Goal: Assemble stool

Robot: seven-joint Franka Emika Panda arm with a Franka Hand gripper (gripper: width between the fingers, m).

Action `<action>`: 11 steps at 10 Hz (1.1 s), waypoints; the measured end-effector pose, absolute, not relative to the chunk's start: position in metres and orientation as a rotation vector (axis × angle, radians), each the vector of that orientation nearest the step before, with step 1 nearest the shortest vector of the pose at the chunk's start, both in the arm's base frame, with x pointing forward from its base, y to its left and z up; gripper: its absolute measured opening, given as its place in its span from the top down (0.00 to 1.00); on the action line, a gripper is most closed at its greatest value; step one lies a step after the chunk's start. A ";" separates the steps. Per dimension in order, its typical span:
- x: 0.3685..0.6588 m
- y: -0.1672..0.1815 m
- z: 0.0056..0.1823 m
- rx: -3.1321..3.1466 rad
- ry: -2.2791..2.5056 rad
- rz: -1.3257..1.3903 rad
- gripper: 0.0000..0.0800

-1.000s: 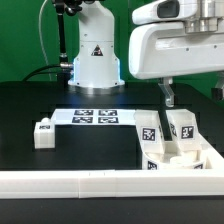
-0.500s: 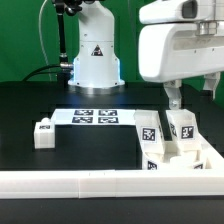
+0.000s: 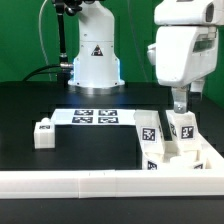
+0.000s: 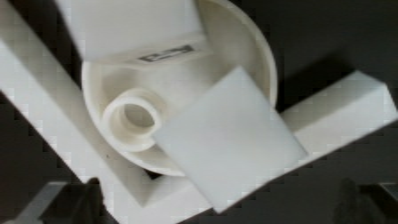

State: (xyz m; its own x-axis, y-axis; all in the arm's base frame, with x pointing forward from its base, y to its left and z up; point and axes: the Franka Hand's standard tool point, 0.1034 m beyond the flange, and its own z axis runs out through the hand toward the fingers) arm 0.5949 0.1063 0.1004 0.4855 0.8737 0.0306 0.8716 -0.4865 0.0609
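Note:
The round white seat (image 3: pixel 176 160) lies at the exterior view's right, against the corner of the rail. Two tagged legs stand on it, one on the left (image 3: pixel 150 131) and one on the right (image 3: pixel 184 129). A third leg (image 3: pixel 42 133) lies loose on the table at the left. My gripper (image 3: pixel 178 104) hangs just above the right standing leg, apart from it. In the wrist view the seat (image 4: pixel 222 45) shows its ring rim and a round socket (image 4: pixel 134 116), with a leg's flat face (image 4: pixel 235 140) beside it. My gripper (image 4: pixel 214 208) is open and empty.
The long white L-shaped rail (image 3: pixel 90 181) runs along the front edge and turns up at the right. The marker board (image 3: pixel 95 117) lies flat in the middle. The robot's base (image 3: pixel 95 60) stands at the back.
My gripper has turned nearly in place, and now sits over the right standing leg. The parts have not moved.

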 end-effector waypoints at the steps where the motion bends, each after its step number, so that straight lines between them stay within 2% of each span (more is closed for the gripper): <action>1: 0.595 0.104 0.100 2.622 1.645 0.082 0.19; 7: 0.594 0.112 0.093 2.126 2.175 -0.002 0.19; 11: 0.591 0.110 0.086 2.082 2.214 -0.028 0.19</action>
